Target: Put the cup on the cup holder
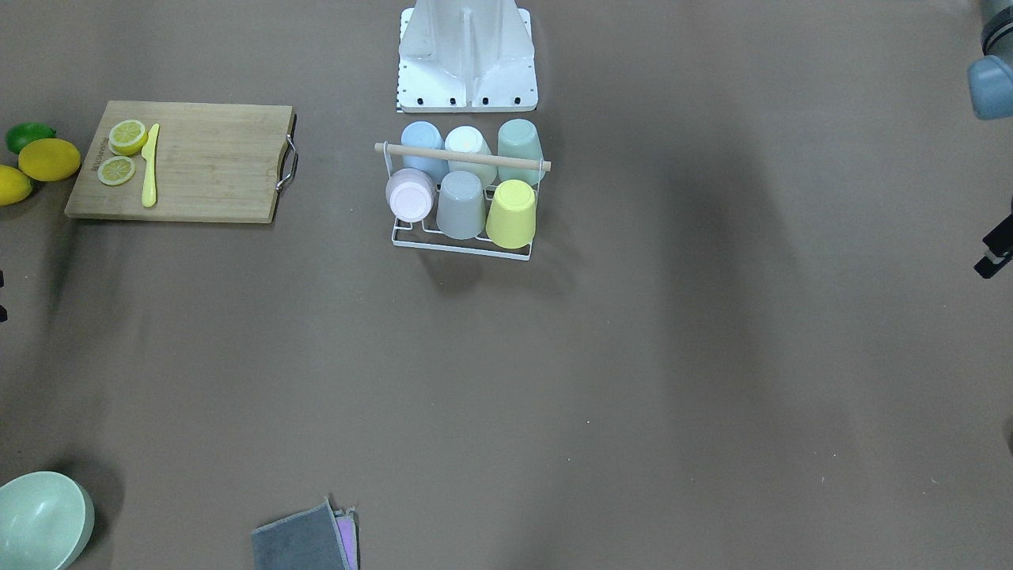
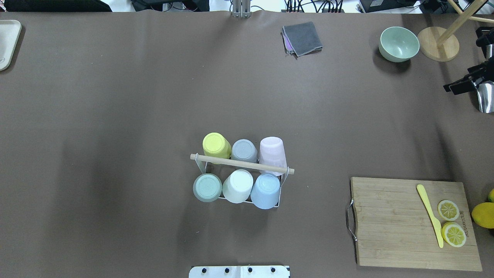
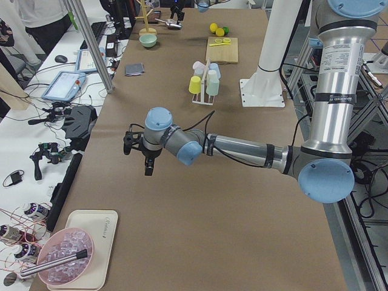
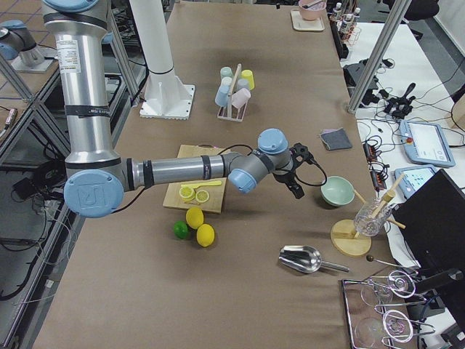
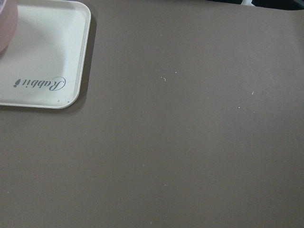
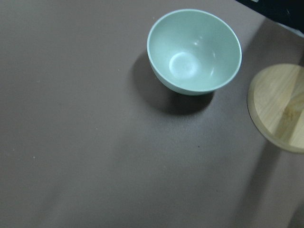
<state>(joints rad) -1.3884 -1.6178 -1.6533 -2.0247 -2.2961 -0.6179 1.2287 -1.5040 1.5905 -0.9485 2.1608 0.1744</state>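
Overhead exterior: cutting board (image 2: 389, 224) well apart from cup holder (image 2: 242, 164).

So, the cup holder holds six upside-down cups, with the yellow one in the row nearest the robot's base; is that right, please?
Not quite. The cup holder does hold six upside-down cups, but the yellow cup stands in the row farther from the robot's base, beyond the wooden rod. The overhead exterior view shows this.

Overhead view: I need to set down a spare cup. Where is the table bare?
Bare: the wide stretch left of the cup holder, and between it and the grey cloth. Crowded: the right end, around the cutting board, bowl and lemon.
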